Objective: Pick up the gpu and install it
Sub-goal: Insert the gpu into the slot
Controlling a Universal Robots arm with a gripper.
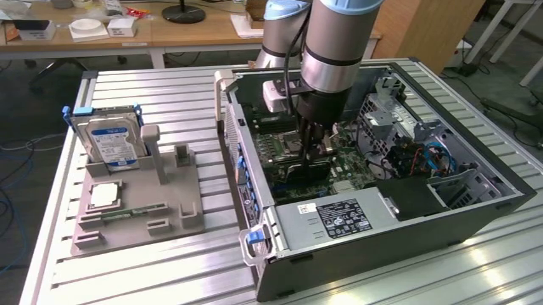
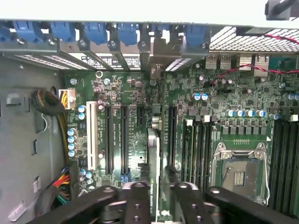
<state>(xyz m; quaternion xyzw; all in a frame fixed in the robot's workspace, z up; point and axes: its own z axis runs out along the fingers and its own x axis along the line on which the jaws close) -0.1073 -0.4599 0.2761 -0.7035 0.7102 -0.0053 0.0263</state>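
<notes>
Gripper (image 2: 154, 186): fingers closing on the gpu (image 2: 154, 154), at its top edge.
Position: inside the computer case (image 1: 475, 213), just over the motherboard (image 2: 187, 98) slots.
Bench (image 1: 144, 273): hard drive (image 1: 110, 141) upright in grey holder.

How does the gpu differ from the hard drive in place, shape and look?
The gpu sits inside the computer case, between the hand's open fingers; the hard drive stands outside in the grey holder. The gpu is a thin card; the hard drive is boxy, silver, blue-white labelled. Both stand on edge.
</notes>
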